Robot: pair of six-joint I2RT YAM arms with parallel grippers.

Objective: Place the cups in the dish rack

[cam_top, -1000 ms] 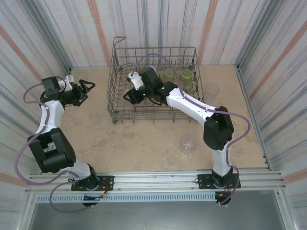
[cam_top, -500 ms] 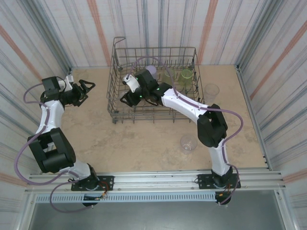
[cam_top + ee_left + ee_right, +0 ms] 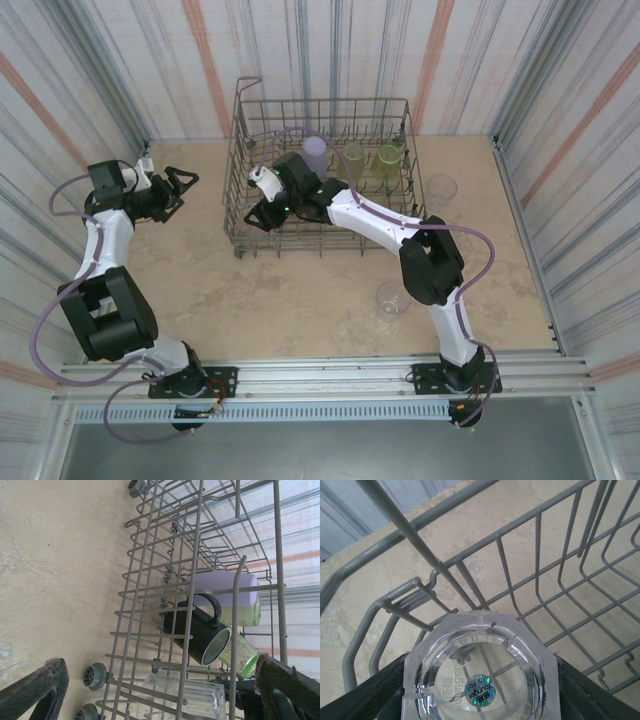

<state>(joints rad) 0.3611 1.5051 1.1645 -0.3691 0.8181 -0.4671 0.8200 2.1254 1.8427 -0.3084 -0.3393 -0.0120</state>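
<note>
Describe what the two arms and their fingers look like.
The left arm and the right arm both have white tubular links between bulky black joint housings. A thin purple cable loops along each. The fingers are black with a rough, grainy surface.

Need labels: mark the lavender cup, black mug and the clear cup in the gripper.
lavender cup [image 3: 220, 580], left wrist view, side wall.
black mug [image 3: 200, 632], left wrist view, outer side.
clear cup [image 3: 481, 688], right wrist view, base sticker.
</note>
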